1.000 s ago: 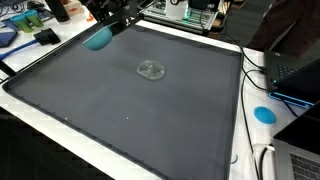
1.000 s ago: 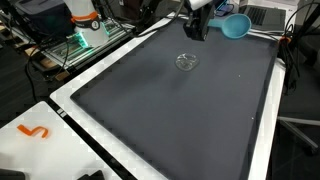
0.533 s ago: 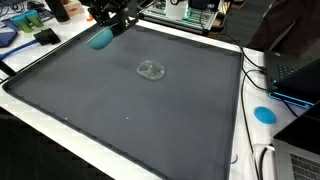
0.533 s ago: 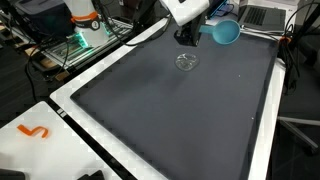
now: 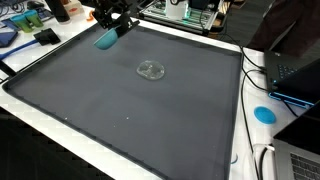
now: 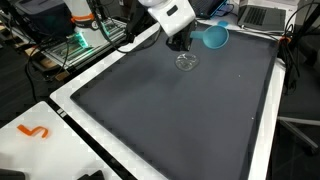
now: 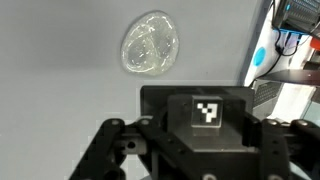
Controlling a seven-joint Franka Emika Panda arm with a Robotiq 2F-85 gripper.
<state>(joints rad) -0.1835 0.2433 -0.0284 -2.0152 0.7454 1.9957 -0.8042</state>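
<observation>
Gripper (image 5: 112, 30) with black-and-white square tag (image 7: 207, 110) clamped a smooth blue cup (image 5: 104, 39) over matte grey mat (image 5: 150, 115), near a clear glassy disc (image 5: 151, 70).

Gripper (image 6: 182, 45) with the tilted blue plastic cup (image 6: 215, 37) has shifted away from the grey mat's far edge, closing on the clear round dish (image 6: 186, 62); now just beside it.

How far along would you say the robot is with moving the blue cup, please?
Done: the blue cup appears grasped and lifted, hanging clear of the grey mat. In hand: the gripper holds it in the air, off to one side of the clear glass dish. Left: the cup is not yet set down anywhere, and the dish lies untouched on the mat.
</observation>
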